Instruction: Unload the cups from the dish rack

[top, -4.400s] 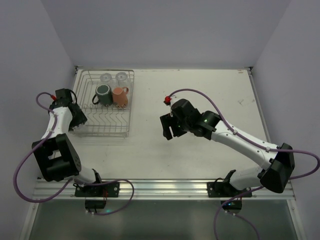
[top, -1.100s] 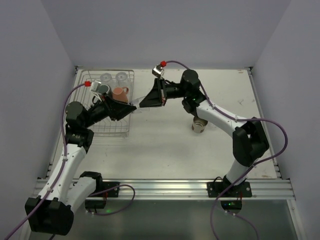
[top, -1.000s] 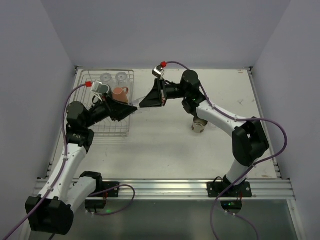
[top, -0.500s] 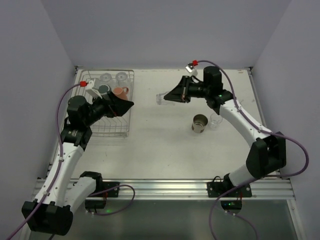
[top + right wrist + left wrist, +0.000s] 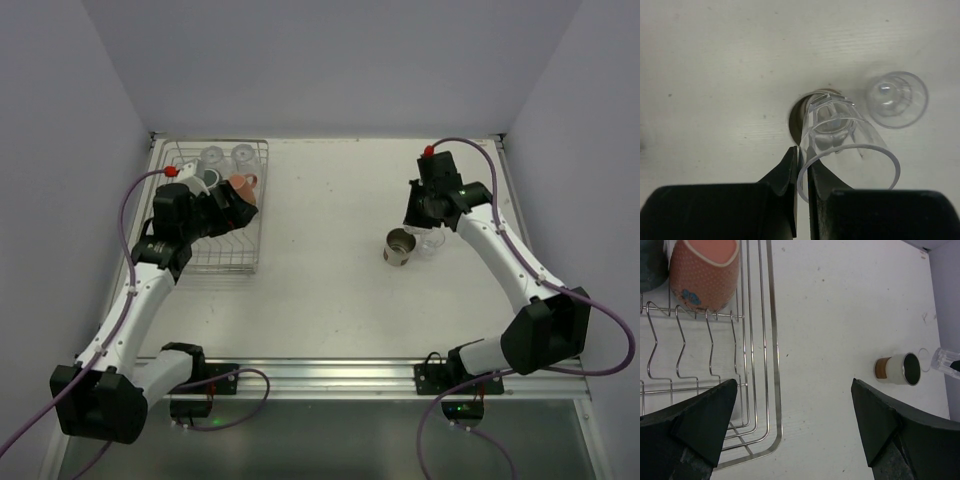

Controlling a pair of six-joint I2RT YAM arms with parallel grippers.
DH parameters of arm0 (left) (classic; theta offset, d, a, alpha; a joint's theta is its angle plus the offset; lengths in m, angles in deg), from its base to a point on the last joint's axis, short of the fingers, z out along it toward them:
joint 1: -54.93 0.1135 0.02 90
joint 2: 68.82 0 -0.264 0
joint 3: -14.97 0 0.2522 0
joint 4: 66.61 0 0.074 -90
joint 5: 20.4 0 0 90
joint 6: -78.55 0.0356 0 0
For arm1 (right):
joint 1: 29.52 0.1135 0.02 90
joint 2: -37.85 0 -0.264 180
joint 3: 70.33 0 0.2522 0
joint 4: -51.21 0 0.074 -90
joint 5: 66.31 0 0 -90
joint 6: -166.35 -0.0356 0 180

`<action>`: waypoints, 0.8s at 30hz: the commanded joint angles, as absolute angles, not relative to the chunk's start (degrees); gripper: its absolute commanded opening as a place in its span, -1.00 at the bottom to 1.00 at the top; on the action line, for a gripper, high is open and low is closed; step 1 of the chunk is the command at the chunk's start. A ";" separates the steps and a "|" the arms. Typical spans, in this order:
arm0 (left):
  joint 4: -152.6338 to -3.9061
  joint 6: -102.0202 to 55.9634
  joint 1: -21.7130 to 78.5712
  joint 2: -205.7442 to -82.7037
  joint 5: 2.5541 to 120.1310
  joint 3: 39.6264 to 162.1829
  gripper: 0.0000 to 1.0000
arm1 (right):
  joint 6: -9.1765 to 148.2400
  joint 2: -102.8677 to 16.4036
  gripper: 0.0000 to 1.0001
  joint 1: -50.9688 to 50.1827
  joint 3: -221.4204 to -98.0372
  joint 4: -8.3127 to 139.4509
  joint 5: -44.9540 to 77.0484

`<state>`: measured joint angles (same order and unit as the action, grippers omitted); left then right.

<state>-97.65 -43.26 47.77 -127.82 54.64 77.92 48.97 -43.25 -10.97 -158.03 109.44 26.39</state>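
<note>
We see a salmon-pink mug (image 5: 702, 270) speckled with fine dots plus a small blue mark, and a dark green mug (image 5: 647, 262). The dish rack (image 5: 772, 365) is silver wire, the counter (image 5: 840, 305) white. A third cup (image 5: 896, 369) seems pale with a tan band, dark inside. The near glass (image 5: 845, 145) and the far glass (image 5: 896, 99) are colourless.
</note>
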 commanded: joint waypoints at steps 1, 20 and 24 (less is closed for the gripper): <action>-95.93 -41.24 47.63 -128.49 56.07 78.57 1.00 | 52.53 -42.75 -1.00 -11.15 -159.07 113.93 40.03; -95.05 -38.26 47.63 -131.13 54.05 78.39 1.00 | 53.93 -49.42 -1.00 -13.35 -160.82 115.60 44.00; -95.05 -37.64 47.63 -131.13 53.96 78.74 1.00 | 54.28 -50.83 -1.00 -14.23 -161.17 114.63 43.03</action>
<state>-97.24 -39.63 47.77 -130.99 54.45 77.77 53.10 -50.44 -13.51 -158.14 116.04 42.41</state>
